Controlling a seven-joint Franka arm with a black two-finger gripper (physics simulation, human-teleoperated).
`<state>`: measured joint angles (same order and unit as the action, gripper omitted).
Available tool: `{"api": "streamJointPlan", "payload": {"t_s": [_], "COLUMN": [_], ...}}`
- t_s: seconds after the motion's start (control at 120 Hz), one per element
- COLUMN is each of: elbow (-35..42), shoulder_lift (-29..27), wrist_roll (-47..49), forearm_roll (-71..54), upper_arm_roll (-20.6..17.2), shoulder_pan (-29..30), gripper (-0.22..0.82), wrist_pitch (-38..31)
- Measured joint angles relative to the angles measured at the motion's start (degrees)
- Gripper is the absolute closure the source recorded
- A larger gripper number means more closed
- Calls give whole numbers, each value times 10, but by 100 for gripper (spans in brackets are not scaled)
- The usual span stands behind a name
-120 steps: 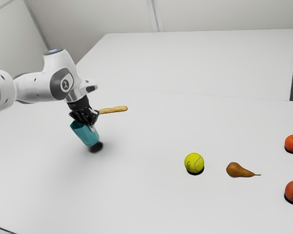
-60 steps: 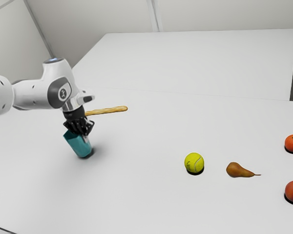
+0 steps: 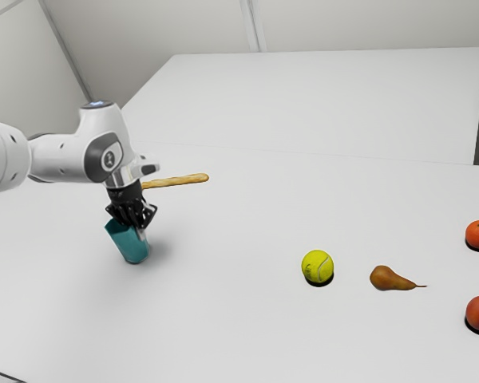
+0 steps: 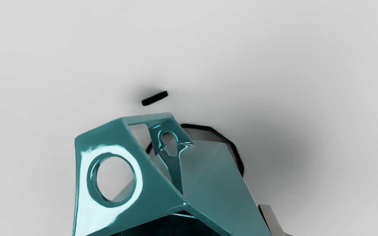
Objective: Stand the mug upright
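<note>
Right, so here's the mug (image 3: pixel 129 244), pinched in my gripper (image 3: pixel 139 227) by its wall up near the rim, and it isn't upright: in the exterior view its mouth leans toward the left while its base points down and to the right. The base is right down by the desk (image 3: pixel 223 319), its dark contact shadow hugging it in the wrist view, though I can't tell whether an edge is actually touching. One pale fingertip (image 4: pixel 269 218) shows against the outside of the cup there; the grip looks firm enough to bear that lean. Righting the mug is the step in hand, I'd say, and what's wanted now is a slow roll of the wrist, bringing the mouth over toward the exterior view's right until the base lies level, then seating it flat before letting go. Easy does it: releasing at this slant would likely tip it over. Over beyond me lies the baguette (image 3: pixel 176 181), with the tennis ball (image 3: pixel 317 266) well apart, so there's room for the turn.
</note>
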<state>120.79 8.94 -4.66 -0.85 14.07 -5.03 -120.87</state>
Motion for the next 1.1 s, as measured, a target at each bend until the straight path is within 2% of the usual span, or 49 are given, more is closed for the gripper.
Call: {"api": "streamJointPlan", "payload": {"t_s": [0.108, 0.317, 0.492, 0.633, 0.808, 1.1], "elbow": [0, -5, -26, -48, -84, -221], "shoulder_lift": [2, 1, -5, -19, -49, -71], "wrist_roll": [2, -2, -6, -9, -14, -19], "forearm_roll": [-2, -7, -4, 9, 13, -26], "upper_arm_roll": [0, 0, 0, 1, 3, -3], "shoulder_pan": [0, -4, -7, -8, -10, -13], "gripper": [78, 35, 15, 8, 3, 1], "wrist_pitch": [0, 1, 7, 23, 57, 174]}}
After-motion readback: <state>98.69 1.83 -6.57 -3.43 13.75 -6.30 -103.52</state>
